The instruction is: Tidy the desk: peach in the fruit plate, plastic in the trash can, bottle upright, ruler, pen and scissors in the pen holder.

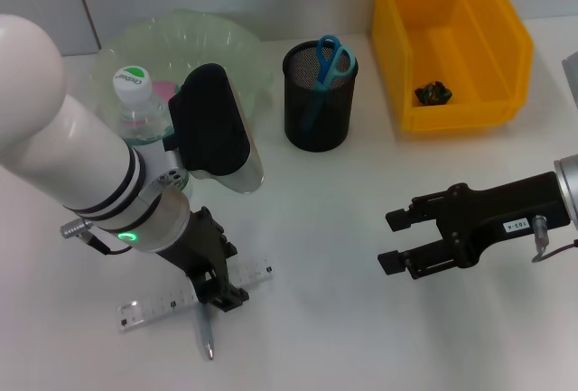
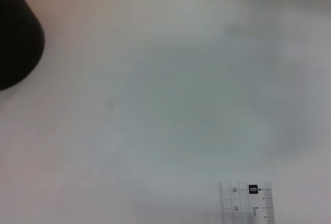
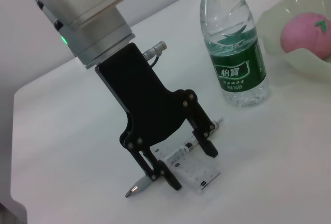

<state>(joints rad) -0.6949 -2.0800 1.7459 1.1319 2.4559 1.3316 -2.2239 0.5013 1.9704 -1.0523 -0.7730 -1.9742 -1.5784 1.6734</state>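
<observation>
Reaching down at the near edge of the desk (image 1: 343, 219), your left gripper (image 1: 219, 288) is standing with its fingers spread apart on either side of the ruler (image 1: 153, 305), which is lying crossed with the pen and touching it. From the right wrist view the fingertips are sitting at desk level around the ruler, not yet closed, so you are probably lining up to pinch it. Your right gripper (image 1: 394, 241) is hovering open and empty to the right, holding nothing. Farther back, the bottle (image 1: 140, 107) is standing upright beside the fruit plate (image 1: 235, 43), and the peach (image 3: 306, 33) is resting inside that plate. Beyond, the scissors (image 1: 329, 59) are sitting handles-up in the pen holder (image 1: 318, 125), and the trash can (image 1: 452, 48) is holding a dark crumpled scrap (image 1: 433, 94).
</observation>
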